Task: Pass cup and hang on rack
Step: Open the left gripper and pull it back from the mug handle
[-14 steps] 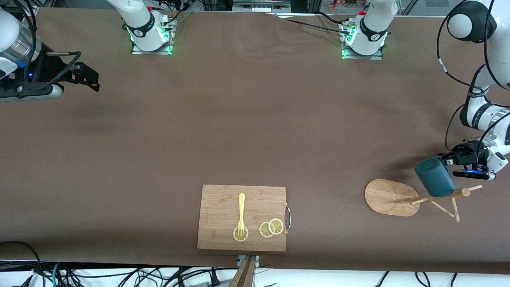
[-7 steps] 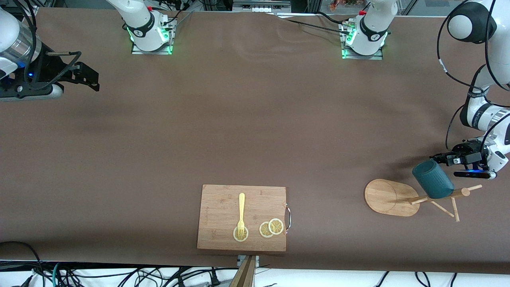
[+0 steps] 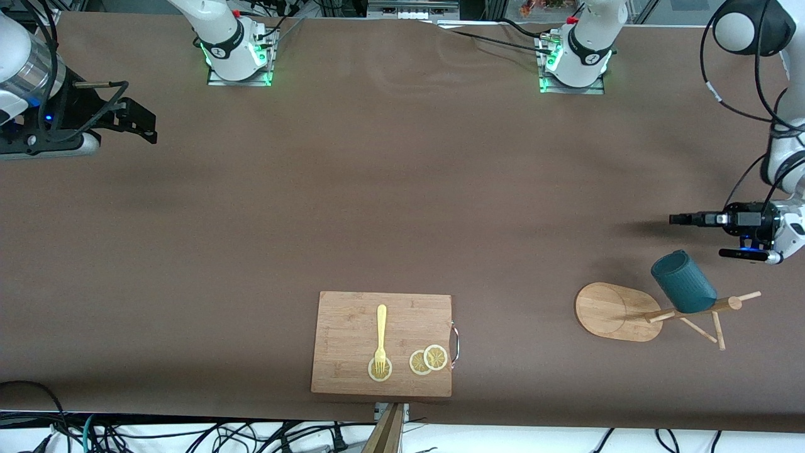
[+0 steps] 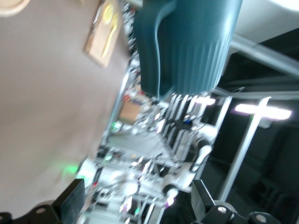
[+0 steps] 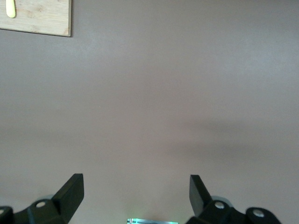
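The dark teal cup (image 3: 683,282) hangs tilted on a peg of the bamboo rack (image 3: 613,311), near the left arm's end of the table. In the left wrist view the cup (image 4: 187,42) shows its ribbed side and handle, apart from the fingers. My left gripper (image 3: 676,219) hovers over bare table beside the rack, and it is open (image 4: 138,198) with nothing between its fingers. My right gripper (image 3: 148,126) waits over the table at the right arm's end, open (image 5: 135,186) and empty.
A wooden cutting board (image 3: 382,343) lies near the table's front edge, carrying a yellow fork (image 3: 381,336) and lemon slices (image 3: 427,360). Its corner shows in the right wrist view (image 5: 37,16). Brown cloth covers the table (image 3: 377,207).
The left gripper opened, let go of the cup and drew back from it. The cup stayed hanging on the rack's peg. The right arm has not moved.
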Available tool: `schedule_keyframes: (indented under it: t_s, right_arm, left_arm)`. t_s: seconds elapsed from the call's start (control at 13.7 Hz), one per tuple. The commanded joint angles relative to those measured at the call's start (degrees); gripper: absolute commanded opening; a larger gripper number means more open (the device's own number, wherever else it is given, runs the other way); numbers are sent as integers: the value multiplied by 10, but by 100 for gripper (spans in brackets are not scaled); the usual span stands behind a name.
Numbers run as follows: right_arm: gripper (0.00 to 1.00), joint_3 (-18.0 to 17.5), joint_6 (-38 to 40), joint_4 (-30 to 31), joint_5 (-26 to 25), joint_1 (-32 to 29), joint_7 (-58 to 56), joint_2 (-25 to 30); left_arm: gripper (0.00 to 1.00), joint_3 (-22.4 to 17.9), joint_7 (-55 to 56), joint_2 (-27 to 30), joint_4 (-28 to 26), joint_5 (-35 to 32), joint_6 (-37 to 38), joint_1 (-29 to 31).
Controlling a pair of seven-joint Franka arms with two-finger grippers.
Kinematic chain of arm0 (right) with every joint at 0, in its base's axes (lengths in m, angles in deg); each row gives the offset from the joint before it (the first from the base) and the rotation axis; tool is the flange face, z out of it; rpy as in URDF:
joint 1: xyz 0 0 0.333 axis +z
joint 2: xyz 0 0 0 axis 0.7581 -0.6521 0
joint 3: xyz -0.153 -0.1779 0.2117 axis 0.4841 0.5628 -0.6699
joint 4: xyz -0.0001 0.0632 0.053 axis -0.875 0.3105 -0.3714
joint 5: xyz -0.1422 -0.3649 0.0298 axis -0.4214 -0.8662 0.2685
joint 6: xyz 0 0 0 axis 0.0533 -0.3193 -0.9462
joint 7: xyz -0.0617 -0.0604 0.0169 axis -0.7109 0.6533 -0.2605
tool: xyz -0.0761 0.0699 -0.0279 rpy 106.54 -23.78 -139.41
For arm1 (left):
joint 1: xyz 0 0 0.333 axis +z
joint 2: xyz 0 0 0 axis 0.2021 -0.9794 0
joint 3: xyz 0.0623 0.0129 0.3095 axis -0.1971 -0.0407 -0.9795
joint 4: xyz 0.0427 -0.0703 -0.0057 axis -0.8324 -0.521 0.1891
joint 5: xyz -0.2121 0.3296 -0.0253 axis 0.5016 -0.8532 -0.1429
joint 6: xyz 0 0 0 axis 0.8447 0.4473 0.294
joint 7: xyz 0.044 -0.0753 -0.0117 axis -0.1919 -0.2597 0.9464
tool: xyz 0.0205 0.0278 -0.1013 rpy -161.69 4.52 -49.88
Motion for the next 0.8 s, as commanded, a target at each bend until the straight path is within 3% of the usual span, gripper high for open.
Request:
schedule_keyframes:
  t_s: [0.0, 0.29, 0.73]
  right_arm:
    - [100, -10, 9, -6, -1, 1, 17, 4]
    - [100, -11, 10, -5, -1, 0, 31, 4]
    - [100, -11, 9, -5, -2, 0, 31, 4]
  left_arm:
    - [100, -2, -9, 81, -7, -110, 13, -5]
    - [100, 1, -1, 179, 27, -269, -14, -68]
    - [100, 1, 120, 298, 30, -494, -156, -263]
